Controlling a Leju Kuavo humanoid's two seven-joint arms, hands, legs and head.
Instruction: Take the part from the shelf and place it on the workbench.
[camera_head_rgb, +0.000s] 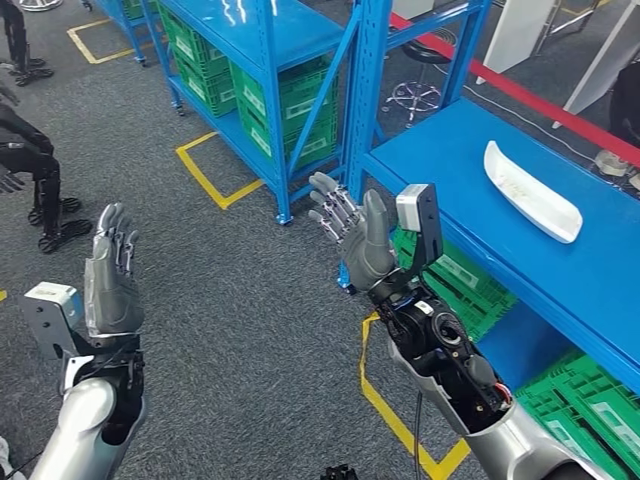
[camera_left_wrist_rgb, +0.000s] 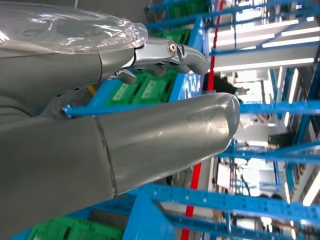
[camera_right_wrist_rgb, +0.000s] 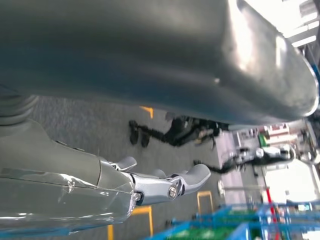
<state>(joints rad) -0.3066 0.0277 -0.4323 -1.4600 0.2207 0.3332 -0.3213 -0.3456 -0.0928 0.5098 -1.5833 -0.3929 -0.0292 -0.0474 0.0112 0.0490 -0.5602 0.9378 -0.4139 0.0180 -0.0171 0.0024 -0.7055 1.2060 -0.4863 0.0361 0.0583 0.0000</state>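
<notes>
My left hand (camera_head_rgb: 113, 275) is hovering released at 8 o'clock, fingers spread, holding nothing. My right hand (camera_head_rgb: 355, 232) at centre is likewise hanging open and empty. The white part (camera_head_rgb: 532, 191) is lying at 2 o'clock on the blue shelf (camera_head_rgb: 453, 160), well apart from both. It is looking light, rigid and smooth-skinned; I am judging its narrow midsection the best hold. Green crates (camera_head_rgb: 290, 105) are sitting below, contents hidden.
</notes>
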